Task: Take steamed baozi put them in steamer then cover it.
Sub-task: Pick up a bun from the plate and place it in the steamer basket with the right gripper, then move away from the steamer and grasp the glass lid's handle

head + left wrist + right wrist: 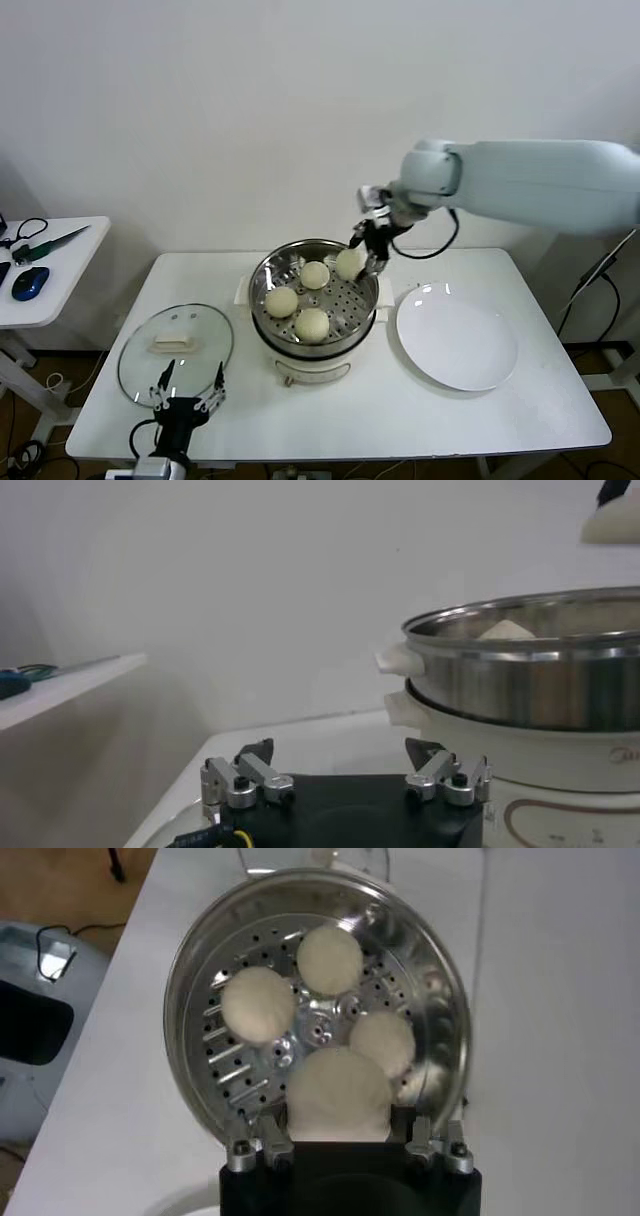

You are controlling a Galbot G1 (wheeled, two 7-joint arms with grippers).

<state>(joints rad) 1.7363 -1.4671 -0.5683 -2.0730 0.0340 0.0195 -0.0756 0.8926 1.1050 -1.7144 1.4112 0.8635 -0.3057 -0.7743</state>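
Observation:
The steel steamer [268, 277] stands on its white pot base at mid-table. Three off-white baozi lie on its perforated bottom [281, 301] [312, 323] [315, 274]. My right gripper [358, 262] is shut on a fourth baozi [348, 263] and holds it just above the steamer's far right rim; in the right wrist view this baozi [338, 1093] sits between the fingers [262, 1144] above the basket [200, 958]. The glass cover [176, 350] with its white handle lies flat on the table to the left. My left gripper [188, 395] is open at the cover's near edge.
A flat white plate [457, 336] lies right of the steamer. A side table [60, 262] at far left holds a blue mouse and tools. The pot's side [530, 695] fills the right part of the left wrist view.

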